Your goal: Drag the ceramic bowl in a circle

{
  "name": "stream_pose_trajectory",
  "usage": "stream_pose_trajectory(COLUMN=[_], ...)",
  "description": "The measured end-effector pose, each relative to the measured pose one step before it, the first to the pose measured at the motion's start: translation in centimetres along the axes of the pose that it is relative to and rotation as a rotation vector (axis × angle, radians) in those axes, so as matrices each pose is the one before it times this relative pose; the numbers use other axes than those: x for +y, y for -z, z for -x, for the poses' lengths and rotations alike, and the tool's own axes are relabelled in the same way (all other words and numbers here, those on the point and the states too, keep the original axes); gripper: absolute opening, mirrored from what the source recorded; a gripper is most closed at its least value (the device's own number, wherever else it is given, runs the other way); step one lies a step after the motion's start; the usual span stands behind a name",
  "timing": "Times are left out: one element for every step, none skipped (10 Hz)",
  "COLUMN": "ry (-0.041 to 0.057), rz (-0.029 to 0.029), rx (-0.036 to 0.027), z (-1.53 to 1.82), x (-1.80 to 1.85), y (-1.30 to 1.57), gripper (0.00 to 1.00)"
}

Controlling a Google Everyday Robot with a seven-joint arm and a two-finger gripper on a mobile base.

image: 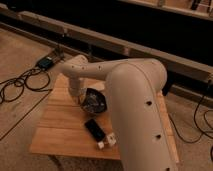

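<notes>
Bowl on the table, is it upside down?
Upright: the glossy dark round ceramic bowl shows its hollow inside; the claw is at its rim.

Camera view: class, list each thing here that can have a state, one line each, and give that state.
ceramic bowl: upright on the wooden table, partly under the arm.
pincer: down at the bowl's rim, on the side away from the arm's bulk.
black phone: lying flat, apart from the bowl.
white block: resting on the table by the phone's near end.
</notes>
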Motion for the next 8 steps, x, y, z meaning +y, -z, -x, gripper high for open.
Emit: stream_pose_trajectory(ry=[-0.01693,-0.01818,-0.02529,-0.03053,-0.02104,-0.02561,-0.03495,-0.02262], rz=[0.00448,-0.00103,-0.00044,-0.00539,-0.00292,-0.00408,-0.00728,-0.00606], rx=[0.01681,0.01350,0.01301,0.01538,0.00884,0.00927,0.00574,0.00197], z=[-1.279,-0.984,-1.013,-1.049,-0.621,-0.645,-0.581,-0.237], x=[-0.024,-0.373,-0.582,-0.903,-0.630,-0.805,-1.216,-0.865], y=[-0.047,-0.047,-0.083,-0.238,-0.141,-0.196,-0.069,-0.047], gripper=[0.00,0.00,0.00,0.00,0.00,0.00,0.00,0.00])
